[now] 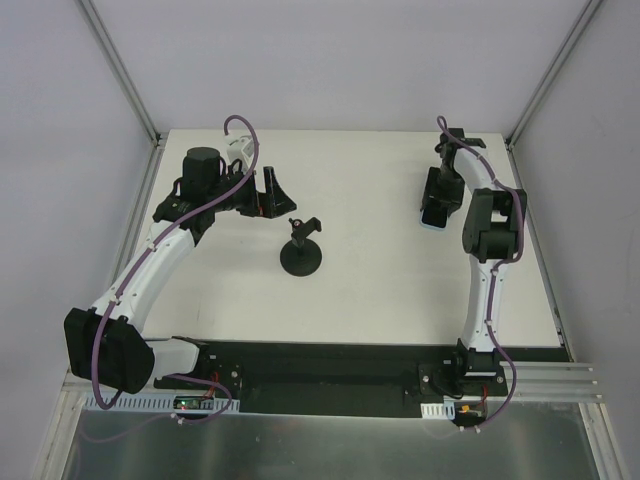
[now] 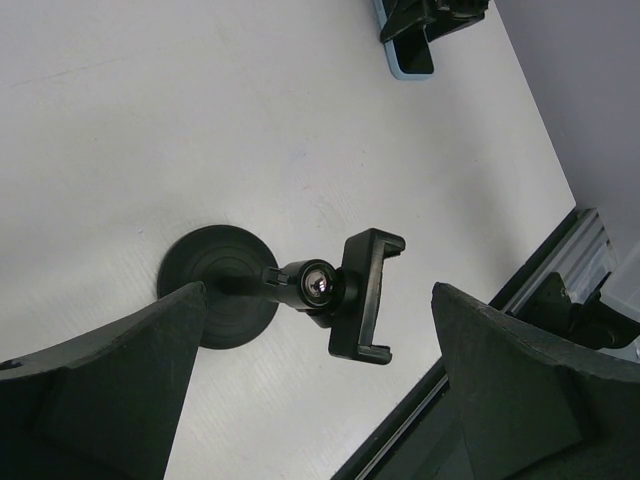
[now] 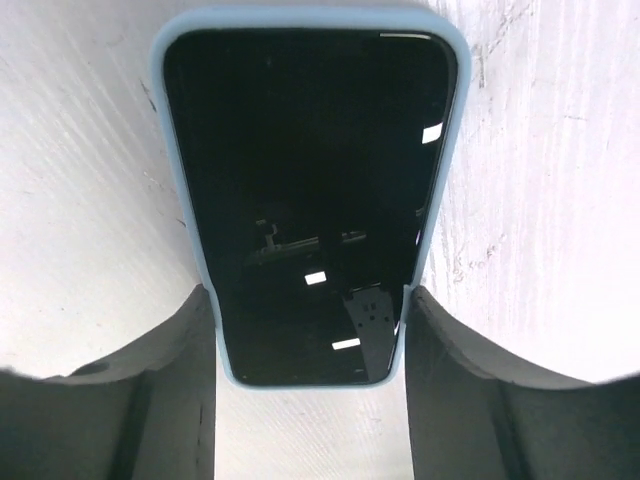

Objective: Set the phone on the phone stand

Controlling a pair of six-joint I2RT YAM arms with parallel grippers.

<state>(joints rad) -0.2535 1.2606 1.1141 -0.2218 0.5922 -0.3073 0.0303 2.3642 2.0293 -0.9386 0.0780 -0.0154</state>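
The phone [image 3: 310,180], black screen with a light blue rim, lies flat on the white table at the far right [image 1: 434,219]. My right gripper [image 3: 310,300] is shut on the phone, one finger against each long side near its lower end; in the top view the gripper [image 1: 437,205] covers most of it. The phone stand [image 1: 301,255] stands upright mid-table, with a round black base, a stem and a cradle. My left gripper [image 1: 272,192] is open and empty, up and left of the stand. In the left wrist view [image 2: 318,330] the stand's cradle [image 2: 365,295] shows between its fingers. The phone shows at the top of that view [image 2: 408,60].
A black strip [image 1: 330,362] and a metal rail [image 1: 560,380] run along the table's near edge. Grey walls with metal posts [image 1: 125,70] enclose the table on the left, back and right.
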